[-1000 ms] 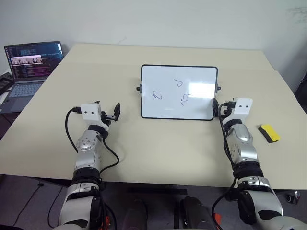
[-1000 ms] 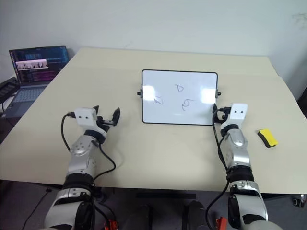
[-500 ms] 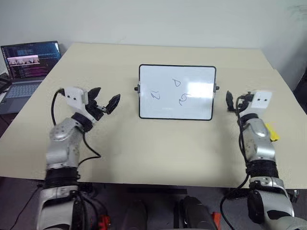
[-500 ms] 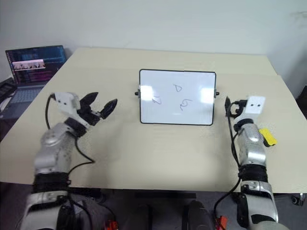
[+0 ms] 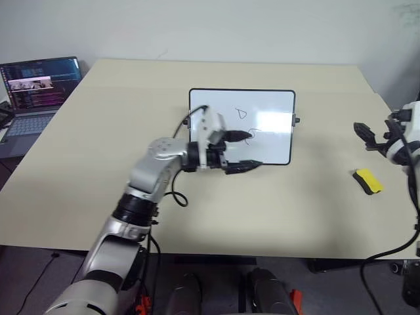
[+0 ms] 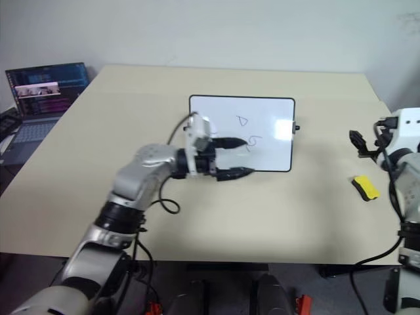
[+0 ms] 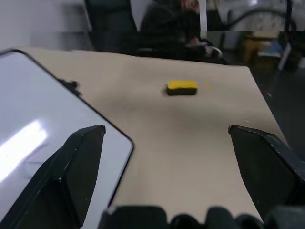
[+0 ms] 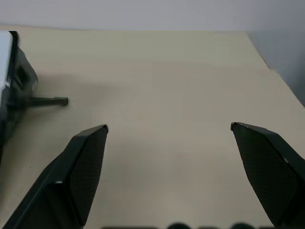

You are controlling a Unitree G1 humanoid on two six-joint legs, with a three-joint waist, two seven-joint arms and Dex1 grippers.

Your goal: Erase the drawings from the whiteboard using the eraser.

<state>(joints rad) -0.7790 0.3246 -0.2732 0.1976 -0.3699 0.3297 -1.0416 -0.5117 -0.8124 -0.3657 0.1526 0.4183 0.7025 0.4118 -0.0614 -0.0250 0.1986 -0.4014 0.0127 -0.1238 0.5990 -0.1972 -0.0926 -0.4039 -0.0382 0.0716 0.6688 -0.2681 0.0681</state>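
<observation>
The whiteboard stands tilted up at the table's middle, black-framed and glossy. On it I see a small triangle drawing and a curly squiggle beside one finger; my left wrist covers the board's lower left part. My left gripper hangs open over the board's lower middle, pointing right toward the eraser, a yellow block with a black base lying on the table at the right, also seen as the eraser. My right gripper is open and empty, raised beyond the eraser at the far right.
An open laptop stands at the table's far left corner. The beige table ends close behind the eraser on the right. A black knob sticks out of the board's right side. Dark chairs stand past the table's right end.
My left arm has swung right, from left of the board to over its lower part, gripper now pointing right. My right arm has moved outward to the right and up.
</observation>
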